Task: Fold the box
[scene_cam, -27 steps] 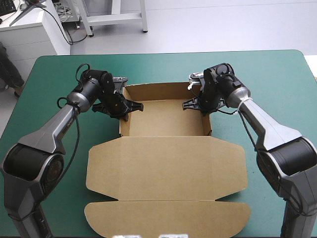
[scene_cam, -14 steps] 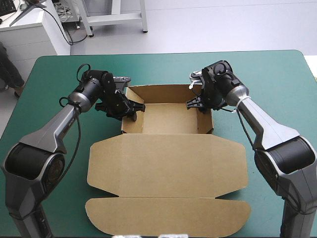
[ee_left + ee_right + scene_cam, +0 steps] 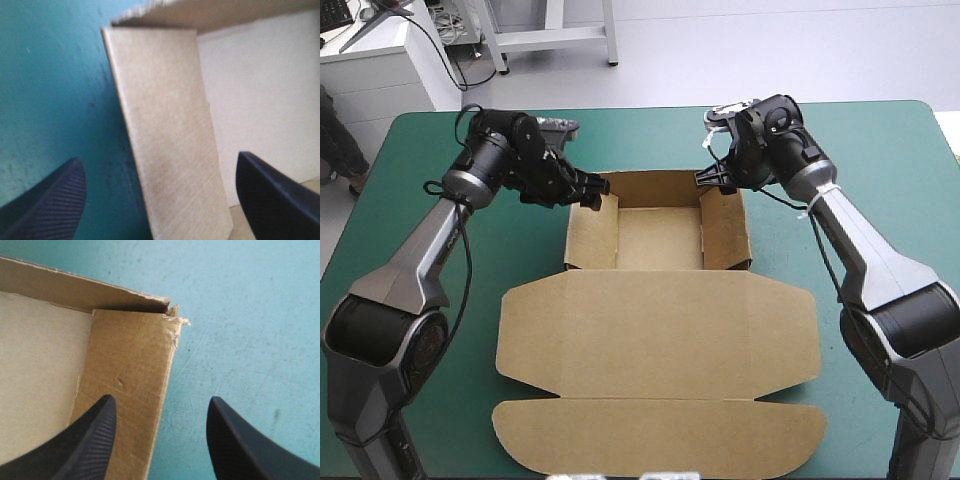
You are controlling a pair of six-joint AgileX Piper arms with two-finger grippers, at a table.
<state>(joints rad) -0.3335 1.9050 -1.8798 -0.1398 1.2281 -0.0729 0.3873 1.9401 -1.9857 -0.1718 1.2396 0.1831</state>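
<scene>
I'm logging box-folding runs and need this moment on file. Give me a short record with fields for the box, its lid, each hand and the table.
box: brown box, an open tray with far and side walls raised
lid: lid lies flat toward the table's near edge
left hand: left hand open, raised above the left wall
right hand: right hand open, over the right wall near the far corner
table: teal-green cover

High view above and behind, wrist views close on walls of box (image 3: 660, 330), left seemingly nearer.
</scene>
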